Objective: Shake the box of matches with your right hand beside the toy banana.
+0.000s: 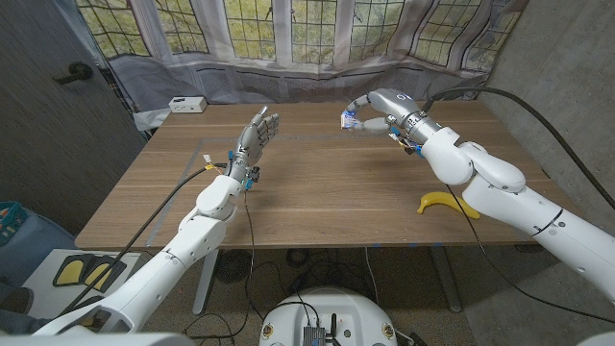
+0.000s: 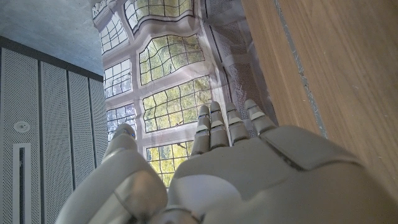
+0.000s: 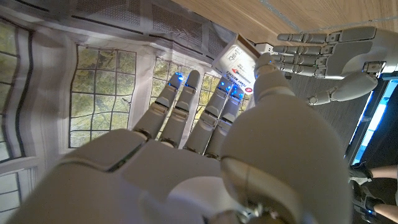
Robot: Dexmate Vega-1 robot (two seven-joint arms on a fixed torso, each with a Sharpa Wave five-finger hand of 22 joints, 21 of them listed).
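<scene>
Standing palm upright over the table's (image 1: 317,197) left half, left hand (image 1: 258,135) holds nothing, fingers straight and close together. White box (image 1: 186,105) sits at the far-left corner, on the table. Right hand (image 1: 377,113) is raised above the far edge, right of centre, pinching the box of matches (image 1: 350,119) between thumb and fingertips. Toy banana (image 1: 445,203) lies near the front-right edge, partly behind the right forearm, well apart from the matchbox.

table (image 1: 317,192): matt wood, visible grain | box of matches (image 1: 351,119): printed card, slight sheen | toy banana (image 1: 444,203): smooth yellow plastic | right hand (image 1: 377,113), left hand (image 1: 258,135): smooth grey plastic, satin
</scene>
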